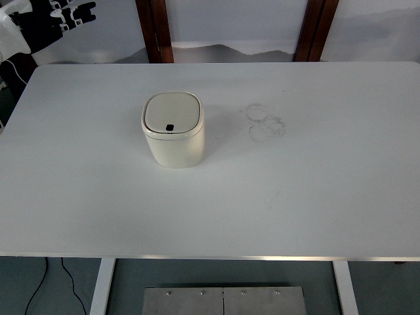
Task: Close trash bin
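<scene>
A small cream trash bin [173,131] stands left of the table's middle, upright, its flat lid [172,111] lying shut and level on top with a small dark button near the front edge. My left hand [65,11] is high at the picture's top left corner, beyond the table's far edge and well away from the bin; its fingers are spread and hold nothing. The right arm does not show.
The white table [275,197] carries faint ring marks [264,121] right of the bin. Two dark wooden posts [155,29] stand behind the far edge. A metal base plate [223,300] shows under the near edge.
</scene>
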`<control>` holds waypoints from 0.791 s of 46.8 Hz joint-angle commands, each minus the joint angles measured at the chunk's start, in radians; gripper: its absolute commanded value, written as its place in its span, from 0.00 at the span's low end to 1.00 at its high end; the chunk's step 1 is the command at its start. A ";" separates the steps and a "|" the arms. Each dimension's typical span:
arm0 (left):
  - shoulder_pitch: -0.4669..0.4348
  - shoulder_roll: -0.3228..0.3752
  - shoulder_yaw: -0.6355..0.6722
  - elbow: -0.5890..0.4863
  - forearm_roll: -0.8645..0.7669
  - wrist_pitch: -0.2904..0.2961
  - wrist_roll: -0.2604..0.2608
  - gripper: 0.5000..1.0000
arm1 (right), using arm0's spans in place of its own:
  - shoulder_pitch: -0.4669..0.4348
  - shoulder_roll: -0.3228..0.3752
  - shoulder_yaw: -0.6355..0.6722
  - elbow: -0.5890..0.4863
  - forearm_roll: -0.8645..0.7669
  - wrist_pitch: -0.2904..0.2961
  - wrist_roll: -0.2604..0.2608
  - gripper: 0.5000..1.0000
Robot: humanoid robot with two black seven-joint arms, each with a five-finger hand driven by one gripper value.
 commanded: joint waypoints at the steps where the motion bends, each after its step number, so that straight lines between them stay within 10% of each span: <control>1: 0.071 -0.003 -0.096 0.003 0.007 0.018 0.000 1.00 | 0.001 0.000 0.000 0.000 0.000 0.000 -0.001 0.99; 20: 0.371 -0.026 -0.414 0.078 -0.005 0.016 -0.082 1.00 | 0.000 0.000 0.000 0.000 0.000 0.000 0.000 0.99; 37: 0.436 -0.126 -0.466 0.268 -0.048 -0.001 -0.151 1.00 | 0.000 0.000 0.000 0.000 0.000 0.000 -0.001 0.99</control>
